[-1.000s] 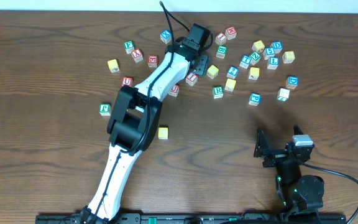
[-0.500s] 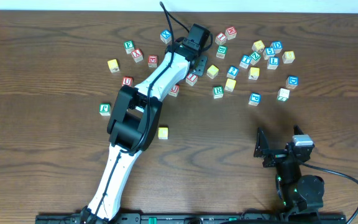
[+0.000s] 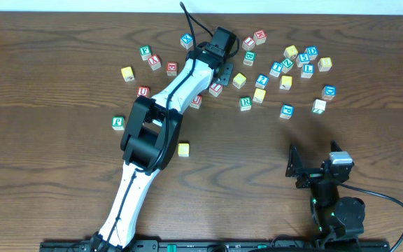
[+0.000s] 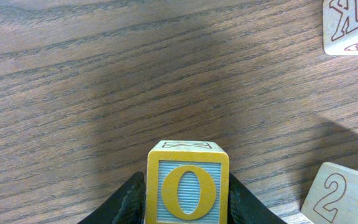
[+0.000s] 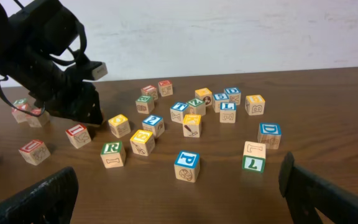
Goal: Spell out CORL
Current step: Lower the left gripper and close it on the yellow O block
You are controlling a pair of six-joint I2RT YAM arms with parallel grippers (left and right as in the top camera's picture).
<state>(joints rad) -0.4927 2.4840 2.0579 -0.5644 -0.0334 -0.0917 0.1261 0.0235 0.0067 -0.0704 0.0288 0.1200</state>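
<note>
Left gripper [image 4: 188, 198] clamped on the O cube [image 4: 188, 180]; right gripper [image 5: 180, 194] spread wide, empty.
Both left fingers [image 4: 129, 200] press the yellow O cube's sides above the tabletop [image 4: 104, 87], just beside the 2 cube [image 4: 339, 193]. The R cube [image 5: 112, 154] lies ahead of the right gripper.

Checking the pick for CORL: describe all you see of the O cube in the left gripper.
The O cube is a small wooden block with rounded edges. Its near face has a yellow border and a yellow O on pale blue stripes; the upper face's mark is unreadable. It sits upright, the left gripper's black fingers pressed against both sides. Whether it touches the table is unclear.
</note>
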